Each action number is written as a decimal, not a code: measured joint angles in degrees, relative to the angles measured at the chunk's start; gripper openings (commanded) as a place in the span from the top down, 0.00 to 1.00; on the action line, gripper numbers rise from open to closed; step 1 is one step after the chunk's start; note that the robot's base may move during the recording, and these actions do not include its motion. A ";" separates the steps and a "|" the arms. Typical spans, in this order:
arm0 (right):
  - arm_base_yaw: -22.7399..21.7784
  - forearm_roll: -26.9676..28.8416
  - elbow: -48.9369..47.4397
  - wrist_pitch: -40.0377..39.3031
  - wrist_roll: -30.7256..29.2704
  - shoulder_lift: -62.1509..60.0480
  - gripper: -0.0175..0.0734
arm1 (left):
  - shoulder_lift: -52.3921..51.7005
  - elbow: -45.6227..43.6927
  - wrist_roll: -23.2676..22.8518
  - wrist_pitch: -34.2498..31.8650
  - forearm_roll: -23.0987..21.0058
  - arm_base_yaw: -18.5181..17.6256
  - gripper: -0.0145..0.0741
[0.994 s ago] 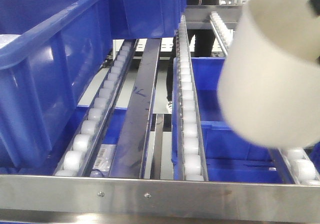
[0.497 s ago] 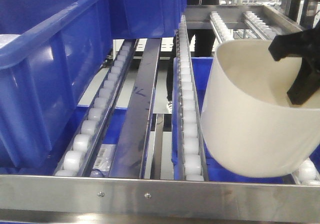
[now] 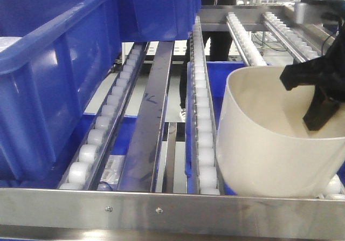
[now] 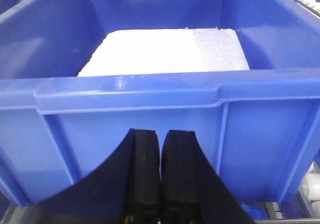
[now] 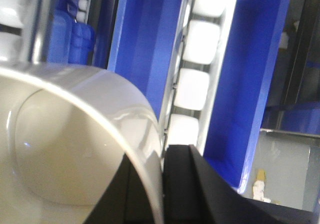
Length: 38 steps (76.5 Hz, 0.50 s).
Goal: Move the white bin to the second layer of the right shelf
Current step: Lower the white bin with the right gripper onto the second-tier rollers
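Observation:
The white bin [image 3: 267,149] stands nearly upright at the right end of the right shelf second layer [image 3: 203,122], between two white roller tracks and just behind the riveted steel front lip [image 3: 161,204]. Its base is hidden by the lip. My right gripper [image 3: 317,111] is shut on the bin's far right rim. The right wrist view shows one finger inside the white bin [image 5: 75,149] and one outside, with the right gripper [image 5: 161,164] pinching the wall. My left gripper [image 4: 160,136] is shut on nothing, facing a blue crate.
A large blue crate [image 3: 54,74] fills the left of this level. In the left wrist view the blue crate [image 4: 150,101] holds a white foam block [image 4: 165,51]. More blue crates [image 3: 229,76] sit below the rollers. A steel divider rail [image 3: 153,122] runs lengthwise.
The white bin has come down and to the left, from tilted high at the right to nearly upright low between the roller tracks. The right gripper came down with it.

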 measured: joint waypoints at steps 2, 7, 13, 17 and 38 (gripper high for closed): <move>0.00 0.00 0.00 -0.12 0.00 0.12 0.75 | 0.00 0.00 0.00 0.00 0.00 0.00 0.74; 0.00 0.00 0.00 -0.49 0.00 0.65 0.75 | 0.00 0.00 0.00 0.00 0.00 0.00 0.74; 0.00 0.00 -0.27 -0.57 0.00 1.23 0.75 | 0.00 0.00 0.00 0.00 0.00 0.00 0.74; 0.00 0.00 -0.36 -0.62 0.00 1.56 0.75 | 0.00 0.00 0.00 0.00 0.00 0.00 0.74; 0.00 0.00 -0.40 -0.75 0.00 1.79 0.75 | 0.00 0.00 0.00 0.00 0.00 0.00 0.74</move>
